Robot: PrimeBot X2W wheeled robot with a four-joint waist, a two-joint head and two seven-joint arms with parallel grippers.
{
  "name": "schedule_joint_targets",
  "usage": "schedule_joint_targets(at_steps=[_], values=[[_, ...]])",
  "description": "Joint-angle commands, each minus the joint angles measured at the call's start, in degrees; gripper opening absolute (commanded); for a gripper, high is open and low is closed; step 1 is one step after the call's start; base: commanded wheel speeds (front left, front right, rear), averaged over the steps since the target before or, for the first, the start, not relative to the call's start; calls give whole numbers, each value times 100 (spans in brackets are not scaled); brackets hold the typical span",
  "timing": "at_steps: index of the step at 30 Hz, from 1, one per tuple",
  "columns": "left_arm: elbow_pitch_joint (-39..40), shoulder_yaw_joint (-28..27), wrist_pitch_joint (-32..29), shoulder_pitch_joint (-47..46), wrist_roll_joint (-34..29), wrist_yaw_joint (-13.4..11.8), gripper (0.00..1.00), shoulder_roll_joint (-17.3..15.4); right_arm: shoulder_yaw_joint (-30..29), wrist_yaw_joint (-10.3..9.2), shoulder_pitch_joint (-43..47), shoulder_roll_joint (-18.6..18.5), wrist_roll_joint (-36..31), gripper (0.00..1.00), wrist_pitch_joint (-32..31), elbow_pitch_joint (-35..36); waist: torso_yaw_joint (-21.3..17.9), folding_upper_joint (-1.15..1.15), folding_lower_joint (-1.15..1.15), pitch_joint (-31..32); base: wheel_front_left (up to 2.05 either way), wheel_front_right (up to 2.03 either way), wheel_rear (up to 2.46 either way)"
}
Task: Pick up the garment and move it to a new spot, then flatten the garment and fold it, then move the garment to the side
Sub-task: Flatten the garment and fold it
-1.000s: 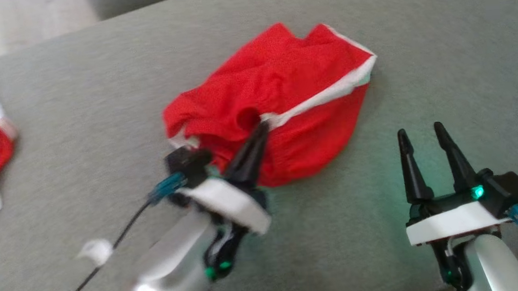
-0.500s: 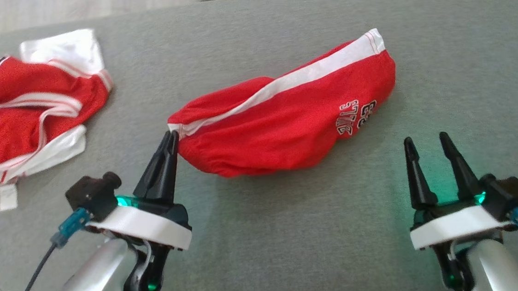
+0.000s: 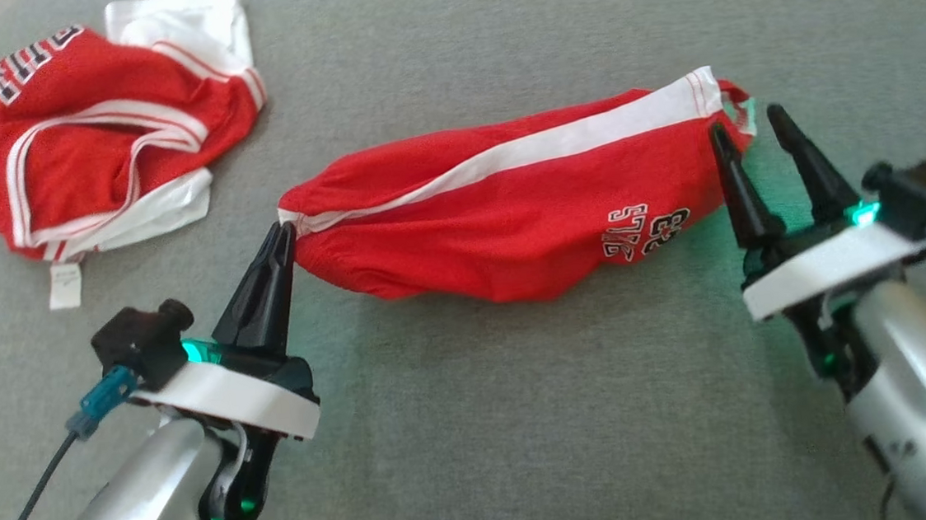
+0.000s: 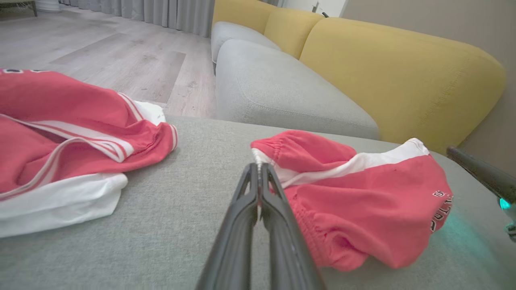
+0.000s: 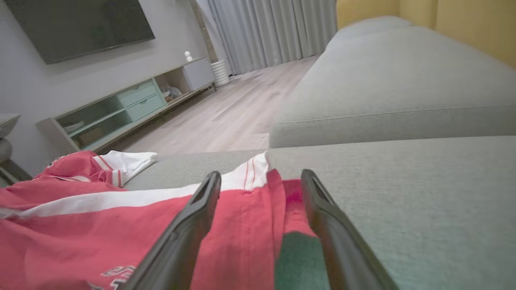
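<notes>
Garment point(image 3: 510, 223) is laid lengthwise left to right; left corner is clamped by left gripper point(image 3: 283, 234); right hem is bracketed by right gripper point(image 3: 745, 120), fingers apart.

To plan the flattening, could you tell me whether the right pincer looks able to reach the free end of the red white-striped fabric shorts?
Probably yes: the open right pincer straddles that end of the red white-striped fabric shorts, with nothing lying between.
</notes>
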State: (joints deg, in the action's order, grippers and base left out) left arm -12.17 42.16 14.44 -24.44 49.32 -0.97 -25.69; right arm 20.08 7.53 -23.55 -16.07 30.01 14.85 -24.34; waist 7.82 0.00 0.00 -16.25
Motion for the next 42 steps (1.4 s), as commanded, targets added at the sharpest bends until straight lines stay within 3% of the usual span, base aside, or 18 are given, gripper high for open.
schedule_joint_targets(at_steps=[1, 11, 16, 19, 20, 21, 22, 27, 31, 36, 42], values=[[108, -291, 55, -279, -78, 30, 0, -156, 207, -4, -157, -118, 171, 100, 8, 109, 84, 0, 0, -72, 0, 0, 0], [-29, -330, 55, -370, -285, 182, 0, 53, 1878, -4, -1309, -1666, 2472, 100, -1079, 241, 395, 0, 0, -318, 0, 0, 0], [-119, -340, 55, -385, -372, 279, 0, 194, 2396, -4, -1616, -2088, 3086, 100, -1485, 343, 508, 0, 0, -370, 0, 0, 0], [-176, -369, 55, -377, -406, 330, 0, 259, 2646, -4, -1722, -2239, 3349, 93, -1602, 400, 535, 0, 0, -372, 0, 0, 0], [-193, -387, 55, -371, -416, 341, 0, 278, 2713, -4, -1759, -2280, 3387, 76, -1583, 413, 536, 0, 0, -365, 0, 0, 0], [-210, -405, 55, -362, -427, 352, 0, 294, 2765, -4, -1796, -2307, 3419, 13, -1522, 427, 532, 0, 0, -352, 0, 0, 0], [-230, -423, 55, -350, -437, 362, 0, 305, 2819, -4, -1818, -2321, 3470, 0, -1470, 443, 521, 0, 0, -329, 0, 0, 0], [-198, -559, 56, -337, -538, 409, 0, 274, 3175, -4, -1961, -2477, 3675, 0, -1183, 649, 322, 0, 0, -189, 0, 0, 0], [107, -627, 55, -631, -714, 480, 0, 177, 3141, -4, -2272, -2724, 3587, 0, -751, 705, 39, 0, 0, -256, 0, 0, 0], [580, -726, -229, -1600, -992, 554, 0, -78, 2768, -4, -3033, -2899, 3359, 0, -354, 611, -598, 0, 0, -596, 0, 0, 0], [711, -842, -841, -3179, -1123, 695, 0, -215, 2331, -4, -4148, -2882, 2576, 0, -181, 397, -1281, 0, 0, -1158, 0, 0, 0]])
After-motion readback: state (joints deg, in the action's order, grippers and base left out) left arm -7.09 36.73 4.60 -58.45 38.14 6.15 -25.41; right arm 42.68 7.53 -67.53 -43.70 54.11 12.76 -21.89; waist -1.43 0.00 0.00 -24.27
